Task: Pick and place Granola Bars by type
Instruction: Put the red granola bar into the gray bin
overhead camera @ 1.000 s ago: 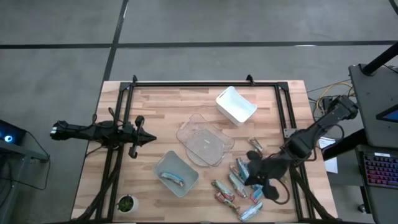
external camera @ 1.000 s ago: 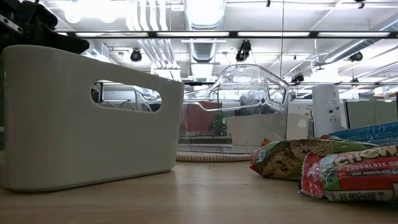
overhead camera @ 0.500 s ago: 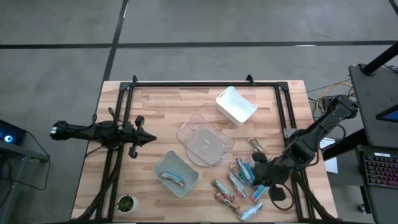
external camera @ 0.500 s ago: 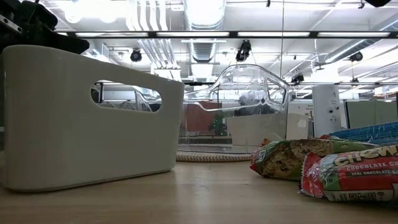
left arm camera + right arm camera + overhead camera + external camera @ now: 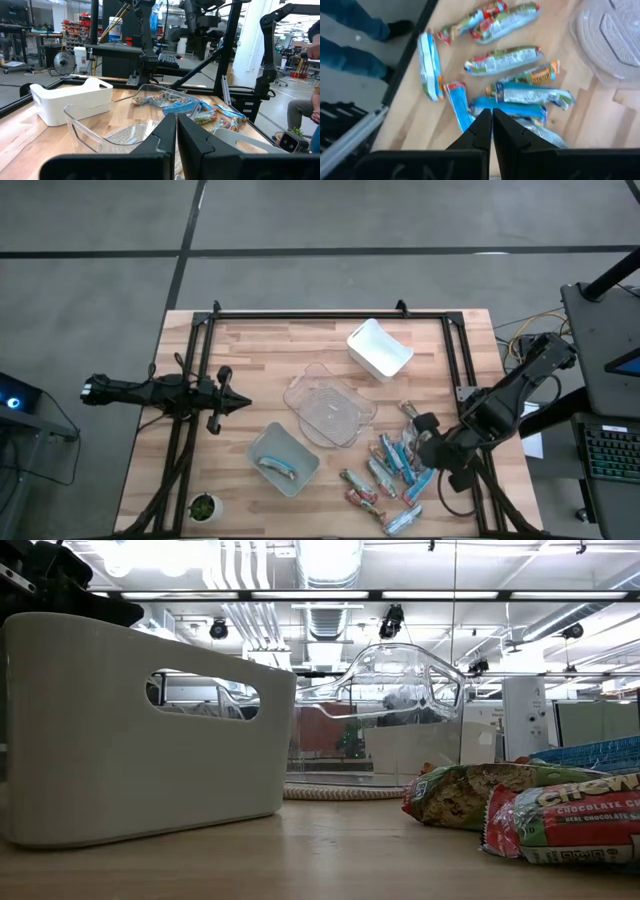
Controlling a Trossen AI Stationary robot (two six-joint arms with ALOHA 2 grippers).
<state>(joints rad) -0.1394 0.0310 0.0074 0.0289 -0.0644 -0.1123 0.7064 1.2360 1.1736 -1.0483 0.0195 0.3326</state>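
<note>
- One blue-wrapped bar (image 5: 277, 466) lies in the grey bin (image 5: 262, 446); clear bin (image 5: 306, 392) and white bin (image 5: 391, 362) look empty.
- Remaining granola bars (image 5: 385, 478) cluster on the table (image 5: 260, 360).
- Right end effector (image 5: 421, 450) hovers there, closed, empty.
- Left end effector (image 5: 240, 403) waits closed.

**Even overhead light, soft focus up close**

We see bright, even light from the ceiling fixtures (image 5: 330, 560) in the low view, which blow out to white glare. On the tabletop (image 5: 260, 355) shadows stay faint and short in the high view. The clear bin (image 5: 390, 700) catches pale reflections. In the low view the white bin (image 5: 140, 730) nearest the lens looks soft. The right wrist view is blurred throughout, the bar wrappers (image 5: 502, 60) smeared and shiny. The left wrist view stays sharp farther off, with its own hand (image 5: 176, 145) dark and soft.
</note>
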